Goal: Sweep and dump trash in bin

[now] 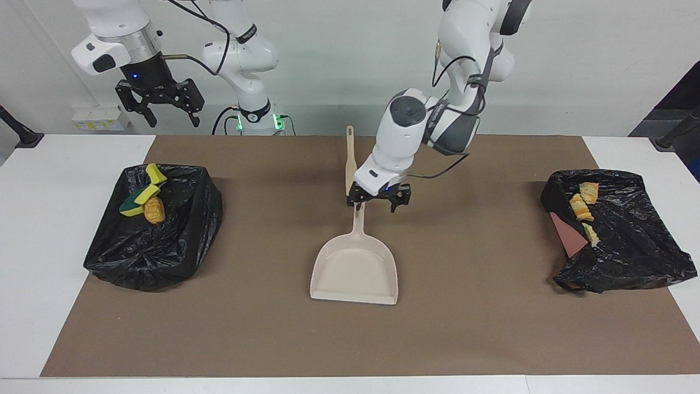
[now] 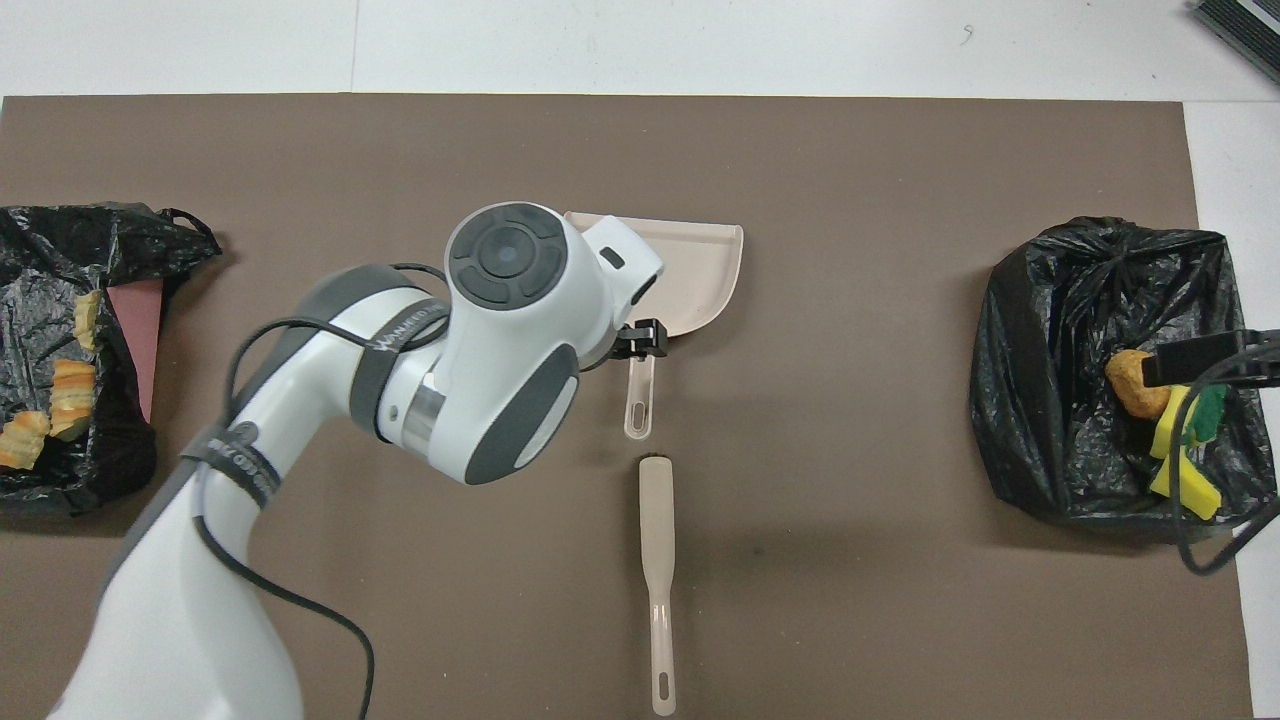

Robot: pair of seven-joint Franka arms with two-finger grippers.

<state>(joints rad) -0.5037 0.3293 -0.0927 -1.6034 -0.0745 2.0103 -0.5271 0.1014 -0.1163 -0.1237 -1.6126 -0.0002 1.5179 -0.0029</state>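
The beige dustpan (image 1: 354,269) lies flat on the brown mat, mid-table, with its handle (image 2: 638,400) pointing toward the robots. My left gripper (image 1: 376,202) hangs open well above the handle and holds nothing. The beige brush (image 2: 657,560) lies nearer the robots, in line with the handle. Yellow sponge trash (image 1: 143,191) and a tan lump (image 1: 154,210) sit in the black bin (image 1: 164,246) at the right arm's end. Tan bread trash (image 1: 582,205) lies in the other bin (image 1: 629,246). My right gripper (image 1: 170,112) waits open, high over the sponge bin's edge.
The brown mat (image 1: 492,328) covers most of the white table. A reddish-brown panel (image 1: 563,232) shows inside the bin at the left arm's end. The left arm's bulk (image 2: 500,340) hides part of the dustpan from overhead.
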